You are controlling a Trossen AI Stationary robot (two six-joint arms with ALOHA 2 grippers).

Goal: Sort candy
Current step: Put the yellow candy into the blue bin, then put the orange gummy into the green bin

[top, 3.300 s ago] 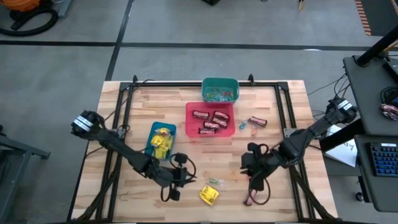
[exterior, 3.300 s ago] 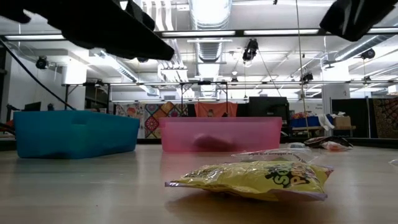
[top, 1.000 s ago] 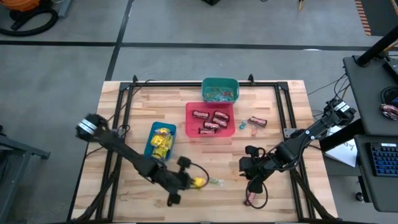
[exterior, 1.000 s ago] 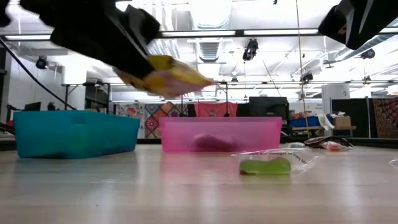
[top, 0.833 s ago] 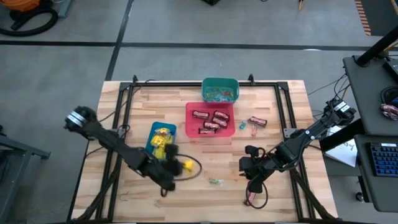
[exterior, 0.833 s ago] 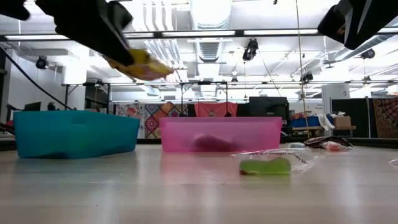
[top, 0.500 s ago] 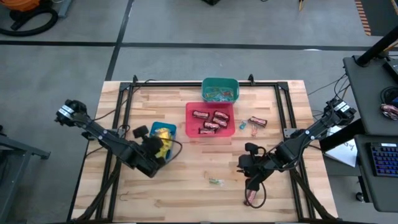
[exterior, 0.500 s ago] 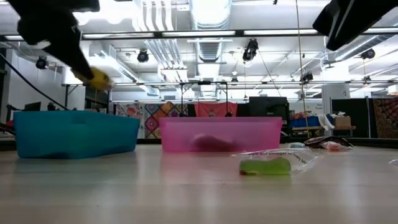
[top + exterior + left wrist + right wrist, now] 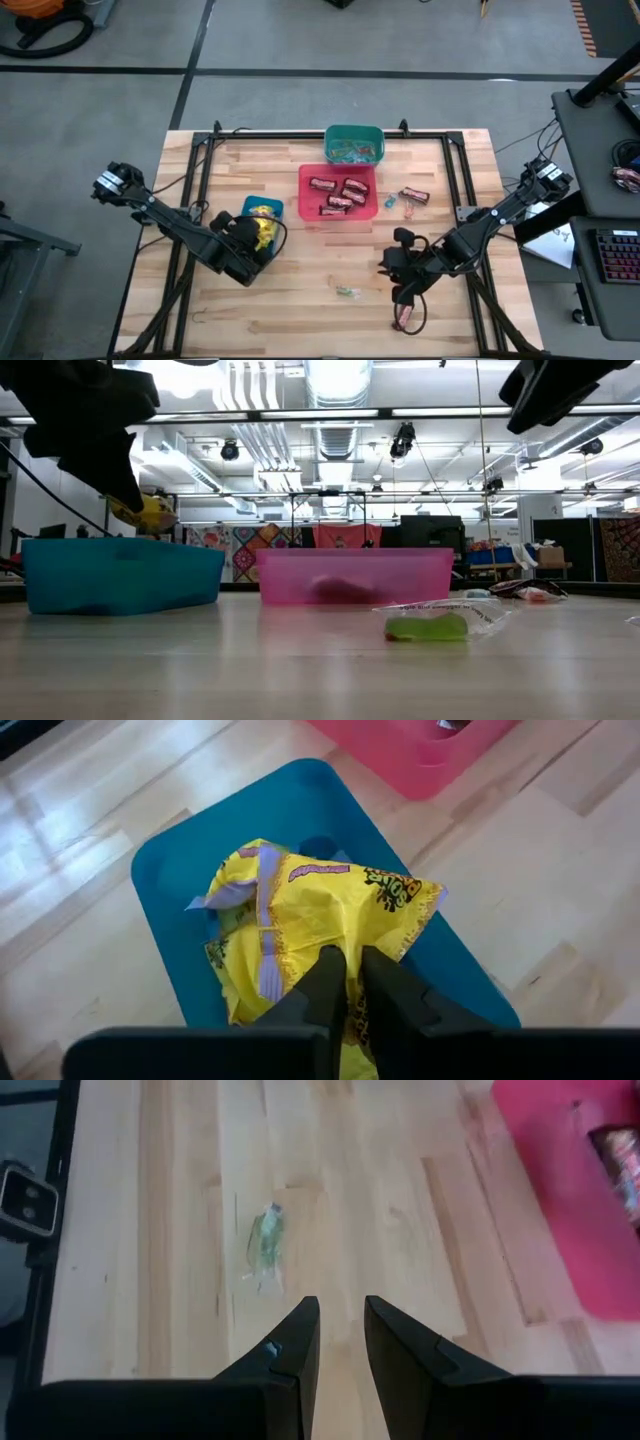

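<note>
The left end effector (image 9: 345, 982) grips a yellow packet (image 9: 330, 915) directly above the blue bin (image 9: 180, 870). Release low and centred so it lands on the packets below. The right end effector (image 9: 342, 1330), slightly parted and empty, hovers over the counter (image 9: 400, 1230), green candy (image 9: 266, 1235) ahead of it.

High view straight down over the whole tabletop (image 9: 300, 300), low view level at tabletop height facing the bins and room, wrist views close, both sharing the pink bin with high view.
</note>
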